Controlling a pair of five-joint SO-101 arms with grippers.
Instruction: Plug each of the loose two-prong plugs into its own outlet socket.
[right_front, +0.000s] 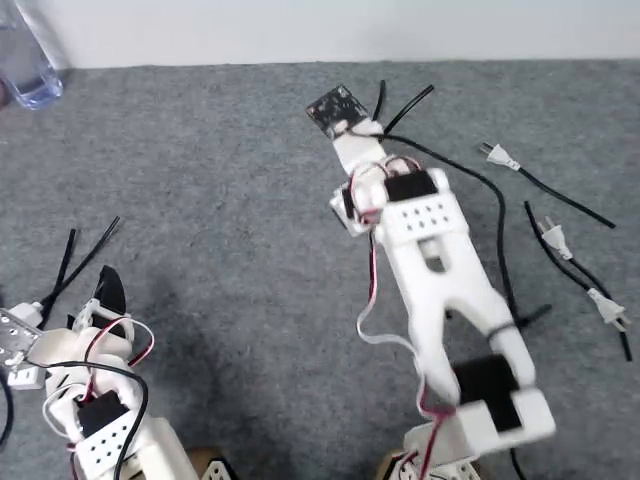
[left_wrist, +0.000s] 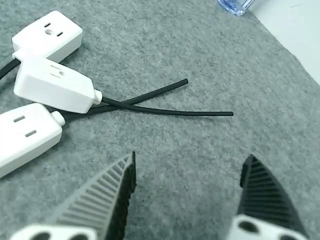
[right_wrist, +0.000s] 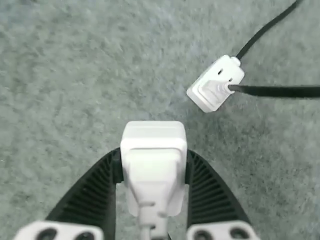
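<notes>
Between right gripper jaws: outlet socket, long axis along jaws, cord end toward wrist; left gripper wide.

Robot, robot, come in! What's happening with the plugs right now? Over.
Left gripper open over grey carpet, near three white plastic outlet sockets. Right gripper shut on white plastic block. Three white two-prong plugs lie loose. Black cords cross near sockets.

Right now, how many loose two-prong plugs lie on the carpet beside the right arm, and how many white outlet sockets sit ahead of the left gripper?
Loose two-prong plugs: 3
White outlet sockets: 3
Total: 6
</notes>
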